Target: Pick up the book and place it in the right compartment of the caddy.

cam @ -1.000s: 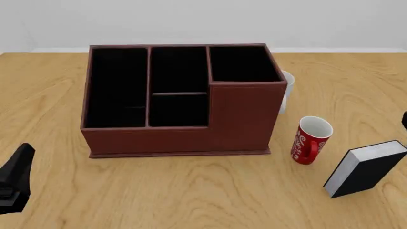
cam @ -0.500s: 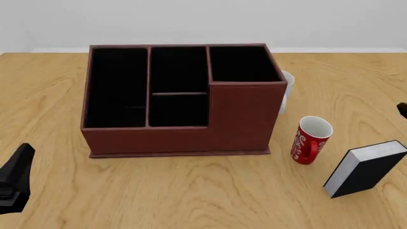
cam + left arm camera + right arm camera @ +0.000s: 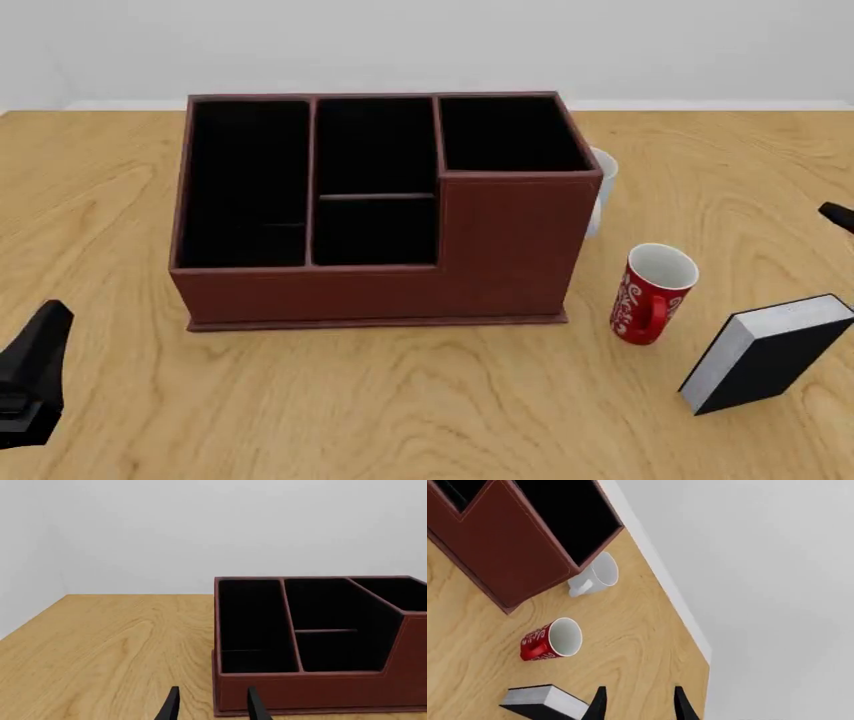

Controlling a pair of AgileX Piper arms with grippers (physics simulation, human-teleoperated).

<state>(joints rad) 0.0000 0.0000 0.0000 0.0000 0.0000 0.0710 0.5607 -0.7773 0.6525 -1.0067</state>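
The book [image 3: 767, 352], a black slab with white page edges, stands tilted on the table at the right front; it also shows in the right wrist view [image 3: 544, 702]. The red-brown caddy [image 3: 507, 250] stands at the table's middle, and its right compartment [image 3: 511, 135] is black-lined with nothing in it. My right gripper [image 3: 639, 707] is open and holds nothing; only its tip [image 3: 837, 215] shows at the right edge, beyond the book. My left gripper [image 3: 51, 320] is open near the left front, its fingers [image 3: 172, 705] pointing toward the caddy [image 3: 313, 690].
A red mug [image 3: 654, 293] stands between the caddy and the book, and also shows in the right wrist view [image 3: 550, 640]. A white mug [image 3: 601, 185] stands behind the caddy's right side, seen too from the right wrist [image 3: 597, 575].
The right gripper's tip has moved farther from me and slightly left along the right edge of the front view. The left arm, book and mugs have not moved.
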